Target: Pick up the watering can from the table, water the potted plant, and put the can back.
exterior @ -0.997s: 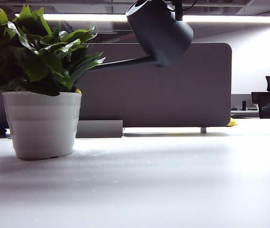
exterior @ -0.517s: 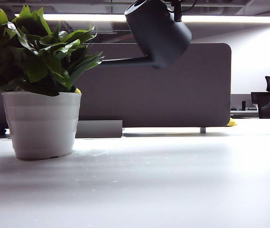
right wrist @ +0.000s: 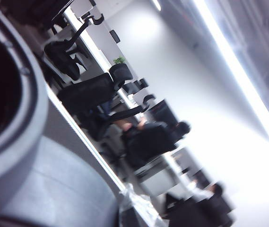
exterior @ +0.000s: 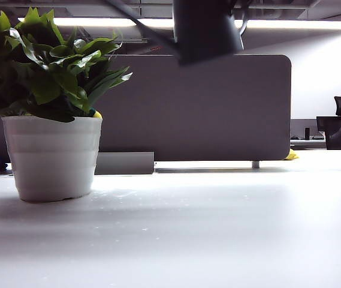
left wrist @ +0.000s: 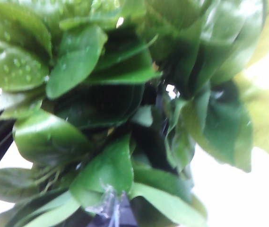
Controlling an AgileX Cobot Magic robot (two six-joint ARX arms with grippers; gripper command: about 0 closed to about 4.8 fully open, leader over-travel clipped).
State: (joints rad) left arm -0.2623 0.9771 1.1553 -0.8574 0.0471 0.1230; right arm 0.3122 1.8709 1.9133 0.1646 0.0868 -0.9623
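I am seeing the table (exterior: 218, 234) stretching wide, with the potted plant (exterior: 50, 102) standing at its left. The watering can (exterior: 206, 27) is hanging high above mid-table, level again, spout pointing up-left. My right gripper, barely in sight, is clamping shut, presumably on it. My left gripper is in among leaves; its jaws are shut.

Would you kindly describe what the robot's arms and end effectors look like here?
Little shows. The right end effector, above the watering can at the exterior view's top edge, appears only as dark parts with a thin black cable. The left end effector, close over the potted plant, shows a clear, crinkled plastic-looking tip on a dark body. No markings are legible.
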